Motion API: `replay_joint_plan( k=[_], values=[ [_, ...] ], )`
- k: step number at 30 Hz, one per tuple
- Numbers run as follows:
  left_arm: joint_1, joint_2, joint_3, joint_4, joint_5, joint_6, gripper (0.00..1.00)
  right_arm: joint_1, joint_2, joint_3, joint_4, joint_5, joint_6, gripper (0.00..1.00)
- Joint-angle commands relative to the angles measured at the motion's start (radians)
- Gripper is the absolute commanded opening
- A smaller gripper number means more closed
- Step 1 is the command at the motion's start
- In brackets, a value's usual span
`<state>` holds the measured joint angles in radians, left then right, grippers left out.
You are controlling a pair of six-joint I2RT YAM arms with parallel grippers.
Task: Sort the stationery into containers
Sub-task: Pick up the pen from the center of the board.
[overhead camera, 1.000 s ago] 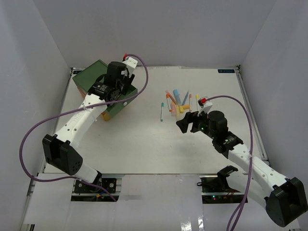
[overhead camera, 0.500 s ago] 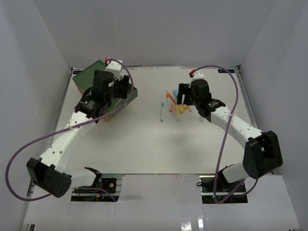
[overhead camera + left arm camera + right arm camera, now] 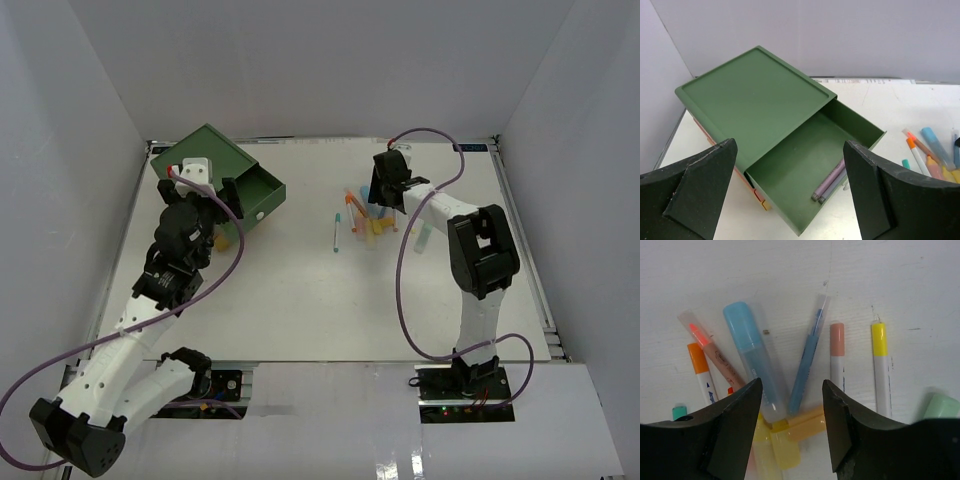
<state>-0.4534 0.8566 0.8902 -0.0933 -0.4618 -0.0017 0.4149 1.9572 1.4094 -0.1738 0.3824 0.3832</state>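
Observation:
The chest (image 3: 205,160) stands at the table's back left with its green top drawer (image 3: 805,165) pulled out. Two lilac pens (image 3: 831,181) lie in that drawer. My left gripper (image 3: 790,145) hovers wide open and empty, just in front of and above the drawer (image 3: 255,195). The rest of the stationery (image 3: 365,215) lies in a loose pile at the middle right. My right gripper (image 3: 792,390) hangs open low over that pile, its fingers straddling a thin blue pen (image 3: 807,355) beside a fat blue marker (image 3: 752,355). Yellow markers (image 3: 785,440) lie below them.
Orange and yellow lower layers (image 3: 757,199) peek out under the green drawer. A pink-capped pen (image 3: 837,355), a yellow-capped pen (image 3: 881,365) and a mint marker (image 3: 940,405) lie right of my right fingers. A thin green pen (image 3: 337,232) lies left of the pile. White walls enclose the table.
My left gripper opened wide and drew back from the drawer. My right arm swung from mid-table to the pile and its jaws have narrowed over the blue pen.

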Motion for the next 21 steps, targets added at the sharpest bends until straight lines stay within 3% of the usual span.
replay_joint_plan(
  k=[1,14,21],
  values=[
    [0.005,0.005,-0.001,0.058,-0.005,-0.004,0.98,-0.011,0.046,0.075,-0.019,0.049,0.071,0.58],
    [0.007,0.009,0.004,0.041,0.037,-0.014,0.98,-0.024,0.196,0.151,-0.05,0.064,0.123,0.44],
    [0.007,0.018,0.004,0.04,0.049,-0.02,0.98,-0.028,0.22,0.154,-0.049,0.067,0.141,0.27]
  ],
)
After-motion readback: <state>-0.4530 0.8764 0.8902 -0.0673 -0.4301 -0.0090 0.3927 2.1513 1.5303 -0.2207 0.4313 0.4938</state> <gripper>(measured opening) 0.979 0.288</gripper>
